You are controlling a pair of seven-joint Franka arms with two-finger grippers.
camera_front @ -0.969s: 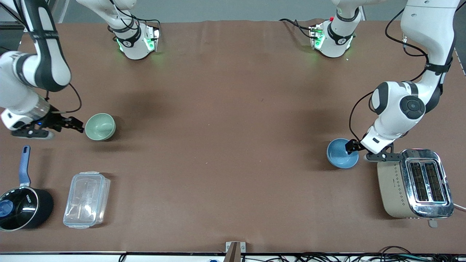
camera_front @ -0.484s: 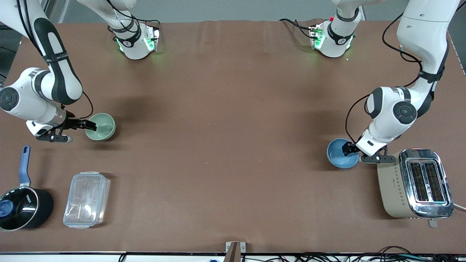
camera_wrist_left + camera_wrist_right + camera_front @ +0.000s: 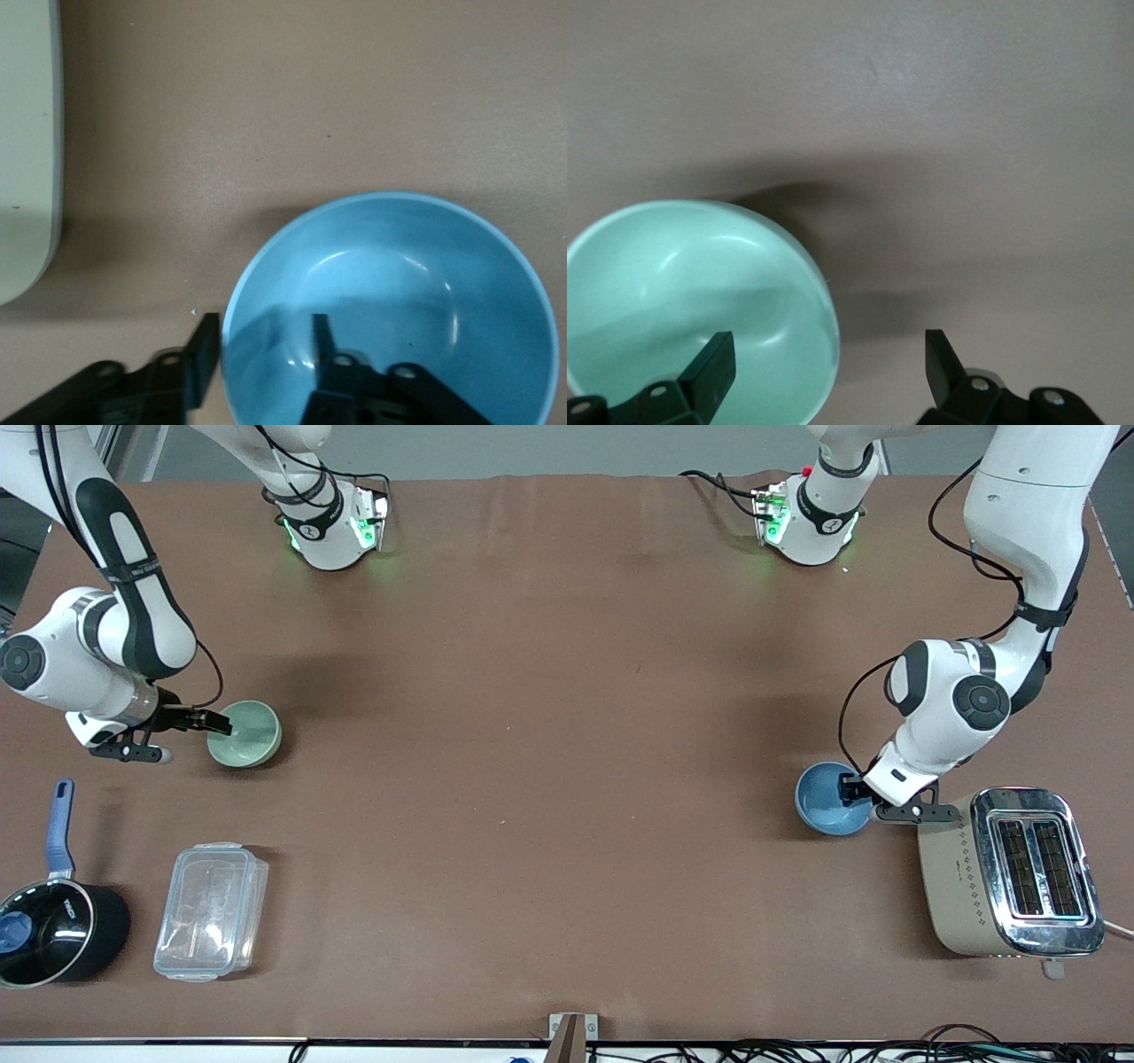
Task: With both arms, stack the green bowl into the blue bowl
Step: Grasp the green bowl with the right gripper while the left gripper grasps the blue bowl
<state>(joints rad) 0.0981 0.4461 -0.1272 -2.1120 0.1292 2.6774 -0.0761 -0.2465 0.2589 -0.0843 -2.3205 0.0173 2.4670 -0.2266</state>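
Note:
The pale mint-green bowl [image 3: 252,737] sits on the brown table toward the right arm's end. My right gripper [image 3: 215,724] is open and straddles its rim. In the right wrist view [image 3: 830,365] one finger is over the green bowl's [image 3: 673,283] inside and the other is over bare table. The sky-blue bowl [image 3: 819,802] sits toward the left arm's end, beside the toaster. My left gripper [image 3: 852,789] is open across its rim. In the left wrist view [image 3: 263,343] one finger is inside the blue bowl [image 3: 399,283] and the other is just outside.
A beige and chrome toaster [image 3: 1010,872] stands beside the blue bowl, nearer the front camera; its pale side shows in the left wrist view [image 3: 27,150]. A black pot with a blue handle [image 3: 53,921] and a clear lidded container [image 3: 211,911] sit nearer the camera than the green bowl.
My right gripper has moved from beside the green bowl to astride its rim. My left gripper has come down at the blue bowl's rim. Neither bowl has moved.

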